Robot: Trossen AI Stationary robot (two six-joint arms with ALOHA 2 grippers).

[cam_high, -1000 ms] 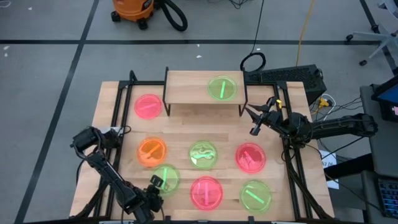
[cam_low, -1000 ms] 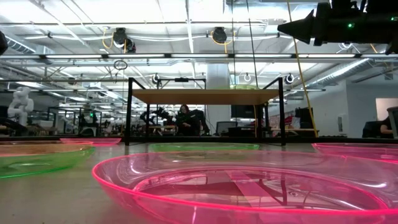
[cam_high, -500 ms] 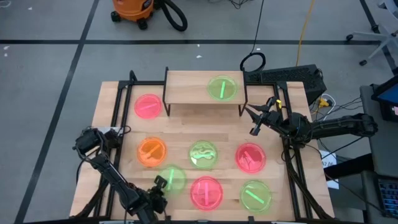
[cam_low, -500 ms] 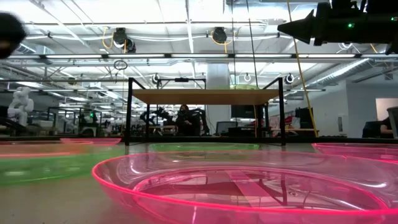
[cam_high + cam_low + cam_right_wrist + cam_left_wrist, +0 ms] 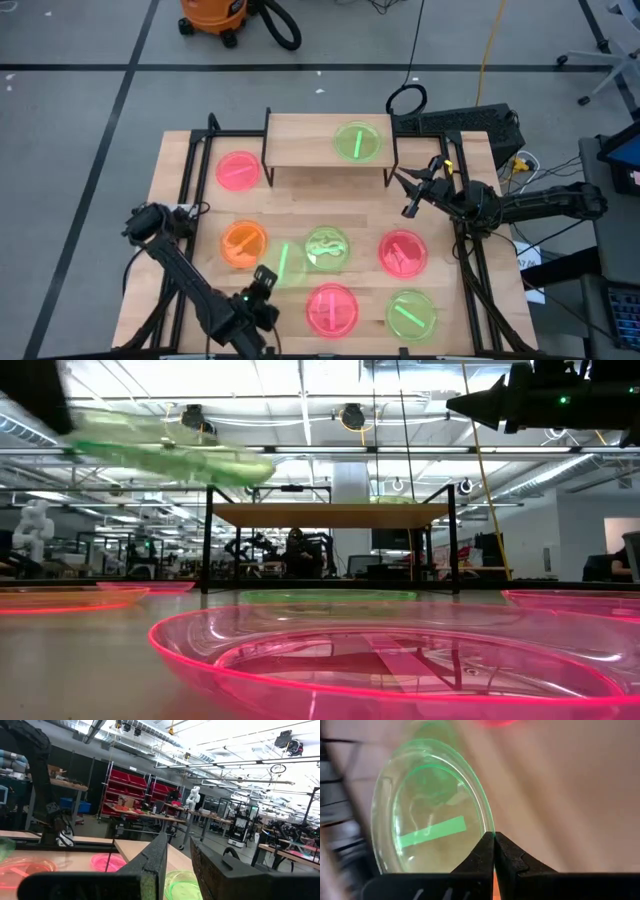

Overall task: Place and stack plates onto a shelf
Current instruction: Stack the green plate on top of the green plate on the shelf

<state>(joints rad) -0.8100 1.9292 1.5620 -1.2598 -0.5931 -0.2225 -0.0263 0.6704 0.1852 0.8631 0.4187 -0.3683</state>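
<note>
My left gripper (image 5: 266,277) is over the table's near left part, shut on a neon green plate (image 5: 282,262) that shows as a broad, faint disc from above and high and almost edge-on in the low view (image 5: 170,455). My right gripper (image 5: 405,192) hovers open just right of the shelf (image 5: 300,140), touching nothing. One green plate (image 5: 357,141) lies on the shelf's right half. Several plates lie flat on the table: pink (image 5: 238,170), orange (image 5: 244,243), green (image 5: 326,248), pink-red (image 5: 402,252), pink (image 5: 332,308), green (image 5: 410,313). My left gripper pinches the green plate's rim (image 5: 487,822) between its two fingertips (image 5: 481,851), at a single spot on the edge. The plate is lifted clear of the table and slightly tilted, standing out beyond the fingers with its light streak (image 5: 432,832) in view.
The shelf stands at the table's far middle on black legs (image 5: 207,540), with bare board left of its plate. Black frame rails run along the table's left and right sides. The pink plate (image 5: 390,660) lies close in front of the low camera.
My left gripper has risen from the table's near edge and moved a little toward the far side, carrying the green plate. The plate lay flat on the table a second ago; it now hangs clear of it and is tipped only a little.
</note>
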